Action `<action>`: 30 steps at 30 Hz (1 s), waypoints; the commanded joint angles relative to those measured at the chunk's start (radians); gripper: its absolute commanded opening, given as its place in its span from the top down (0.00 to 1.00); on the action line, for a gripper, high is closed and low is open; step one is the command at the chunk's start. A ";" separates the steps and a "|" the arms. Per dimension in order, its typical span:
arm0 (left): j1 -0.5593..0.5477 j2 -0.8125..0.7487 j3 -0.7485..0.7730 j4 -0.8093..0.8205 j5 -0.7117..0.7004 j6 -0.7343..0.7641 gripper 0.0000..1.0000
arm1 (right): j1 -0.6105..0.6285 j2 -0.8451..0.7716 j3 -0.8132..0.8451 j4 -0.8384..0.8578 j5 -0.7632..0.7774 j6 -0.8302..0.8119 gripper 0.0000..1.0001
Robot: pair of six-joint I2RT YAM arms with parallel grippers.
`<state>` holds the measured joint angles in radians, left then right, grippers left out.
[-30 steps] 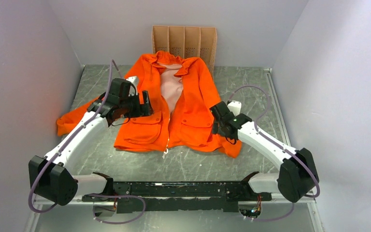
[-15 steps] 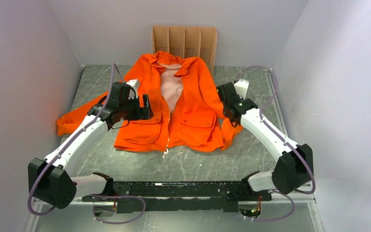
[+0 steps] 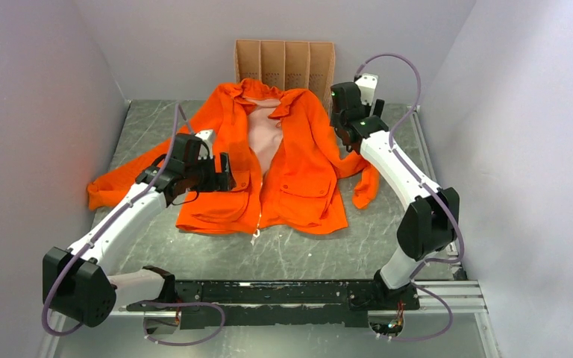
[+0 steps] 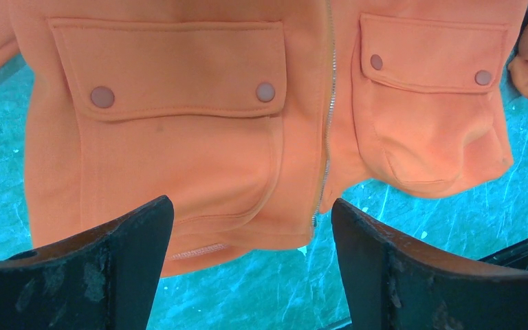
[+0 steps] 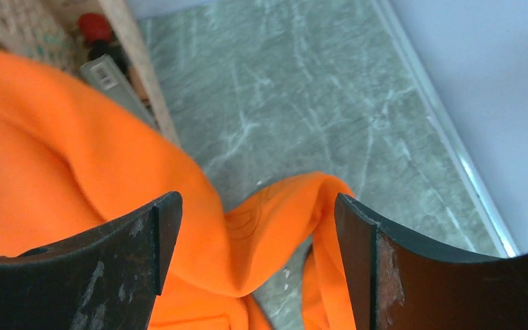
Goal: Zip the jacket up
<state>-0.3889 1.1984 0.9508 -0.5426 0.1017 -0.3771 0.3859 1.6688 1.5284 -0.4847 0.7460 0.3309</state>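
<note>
Flat on the grey-green marbled table (image 3: 388,231) lies the orange jacket (image 3: 291,175), collar toward 12 o'clock and hem toward 6 o'clock. Its front is parted at the chest over the pale pink lining (image 3: 265,138). One sleeve (image 3: 116,186) stretches out toward 8 o'clock, and the other (image 3: 363,179) bends down at 4 o'clock. The left gripper (image 3: 224,173) hovers over the front panel at the jacket's 9 o'clock side, its jaws spread wide and holding nothing. In its wrist view the zipper (image 4: 326,124) runs between the two flap pockets (image 4: 168,69) and reaches the hem just at 1 o'clock of the gap between the fingers (image 4: 110,275). The right gripper (image 3: 341,127) hangs by the shoulder at the jacket's 2 o'clock, also spread and empty, above a raised fold of sleeve. The cardboard organizer (image 3: 284,67) stands at 12 o'clock, behind the collar.
</note>
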 commanded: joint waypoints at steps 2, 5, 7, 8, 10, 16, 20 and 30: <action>-0.008 -0.010 0.002 0.027 0.018 0.014 0.11 | 0.046 -0.081 -0.067 -0.026 -0.198 0.000 0.15; -0.008 0.005 -0.001 0.026 0.031 0.015 0.11 | 0.086 -0.144 -0.150 -0.011 -0.297 0.017 0.15; -0.008 0.018 -0.001 0.026 0.048 0.014 0.11 | 0.117 -0.171 -0.194 -0.009 -0.338 0.040 0.15; -0.008 0.024 -0.001 0.026 0.059 0.014 0.11 | 0.135 -0.180 -0.214 -0.010 -0.355 0.056 0.15; -0.011 0.026 -0.003 0.028 0.072 0.011 0.11 | 0.169 -0.196 -0.255 -0.015 -0.390 0.089 0.15; -0.023 0.040 -0.018 0.029 0.087 -0.017 0.11 | 0.285 -0.221 -0.357 -0.012 -0.466 0.173 0.16; -0.041 0.080 -0.025 0.027 0.085 -0.040 0.12 | 0.331 -0.218 -0.429 0.013 -0.509 0.216 0.18; -0.080 0.152 -0.086 0.069 0.096 -0.118 0.14 | 0.464 -0.137 -0.483 0.068 -0.534 0.234 0.19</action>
<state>-0.4496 1.3304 0.8967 -0.5220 0.1627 -0.4568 0.8101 1.4891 1.0676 -0.4625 0.2119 0.5541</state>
